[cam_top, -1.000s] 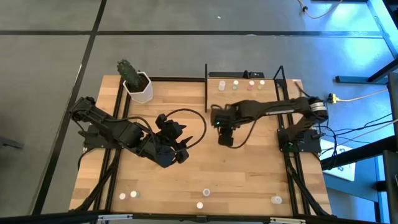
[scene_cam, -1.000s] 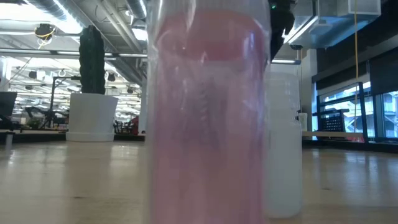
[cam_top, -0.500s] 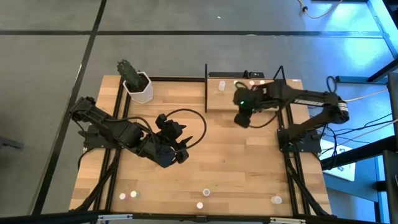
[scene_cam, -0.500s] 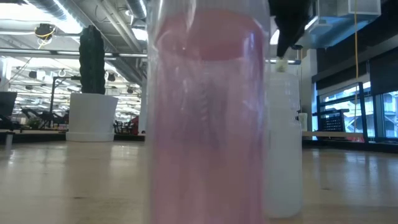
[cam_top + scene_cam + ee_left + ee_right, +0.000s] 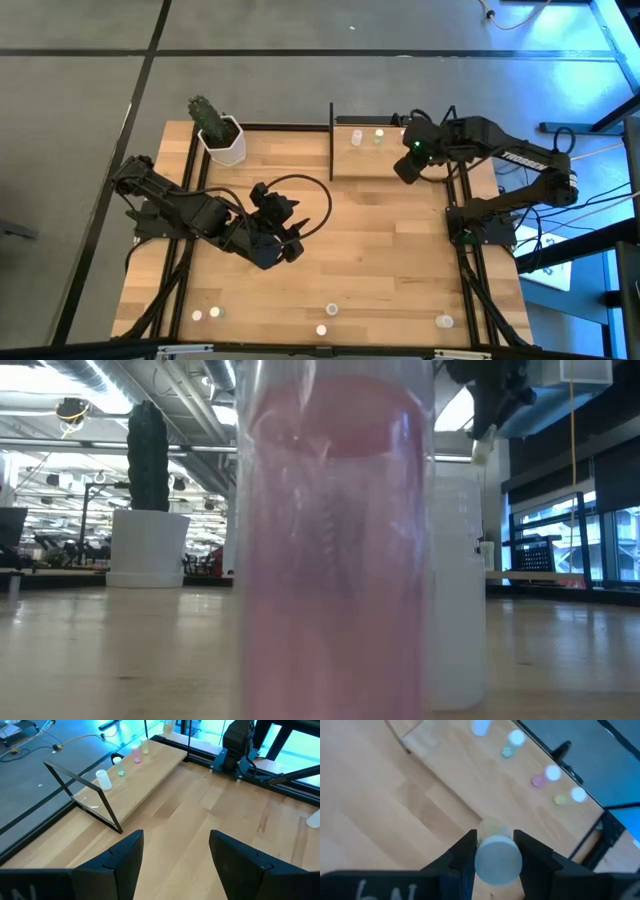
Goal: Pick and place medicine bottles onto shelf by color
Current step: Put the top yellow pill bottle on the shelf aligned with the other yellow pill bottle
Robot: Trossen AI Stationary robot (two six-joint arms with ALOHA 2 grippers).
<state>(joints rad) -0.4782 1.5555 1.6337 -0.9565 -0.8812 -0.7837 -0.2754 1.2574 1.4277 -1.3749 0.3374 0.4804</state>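
1 bottle (image 5: 498,860) in right hand (image 5: 495,851), over shelf (image 5: 372,160).

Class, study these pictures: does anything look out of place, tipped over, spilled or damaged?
Nothing stands out. Bottles on the shelf stand upright, none spilled. The right hand holds a bottle above it. One pink bottle merely sits close against the low camera.

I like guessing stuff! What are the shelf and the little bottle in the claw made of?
The shelf looks like pale wood with a smooth matte finish, since grain lines show on its board; its thin uprights look like black metal. The bottle held in the right claw is probably plastic: whitish, slightly see-through, with a smooth round cap. I can't be sure.
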